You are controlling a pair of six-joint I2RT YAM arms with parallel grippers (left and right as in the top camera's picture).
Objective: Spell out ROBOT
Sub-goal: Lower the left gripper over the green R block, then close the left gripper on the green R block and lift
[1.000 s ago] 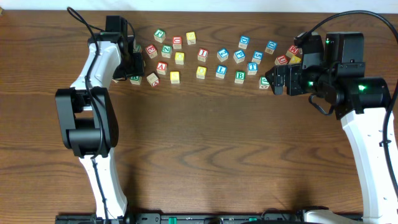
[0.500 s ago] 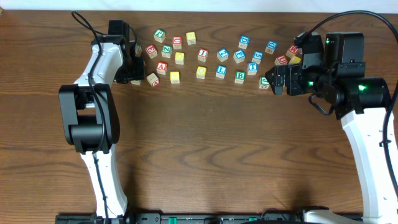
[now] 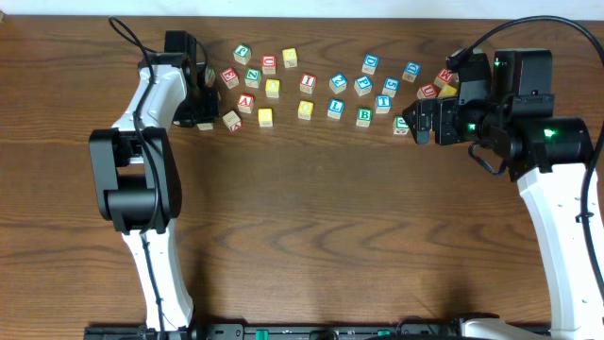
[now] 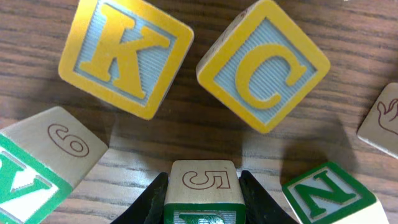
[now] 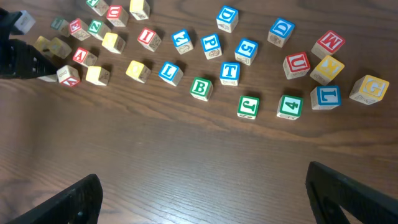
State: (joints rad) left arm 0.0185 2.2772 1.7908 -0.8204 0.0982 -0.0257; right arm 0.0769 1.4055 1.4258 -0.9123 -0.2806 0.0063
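Lettered wooden blocks lie scattered along the far side of the table (image 3: 302, 208). My left gripper (image 4: 202, 200) is at the left end of the scatter (image 3: 202, 106), with both fingers against the sides of a green-edged block (image 4: 201, 179) that shows a 5 on its side face. A yellow K block (image 4: 124, 56) and a yellow C block (image 4: 262, 65) lie just beyond it. My right gripper (image 5: 211, 199) is wide open and empty above bare wood, near the right end of the scatter (image 3: 415, 123). A green B block (image 5: 200, 88) and a blue T block (image 5: 229, 72) lie ahead of it.
A green N block (image 4: 329, 196) and a green block marked 6 (image 4: 43, 168) crowd the left gripper's sides. A green 4 block (image 5: 290, 106), a green J block (image 5: 247, 106), a red U block (image 5: 296, 65) and a yellow G block (image 5: 369, 89) lie near the right gripper.
The left arm has shifted slightly at the left end of the blocks. The right arm has not moved.
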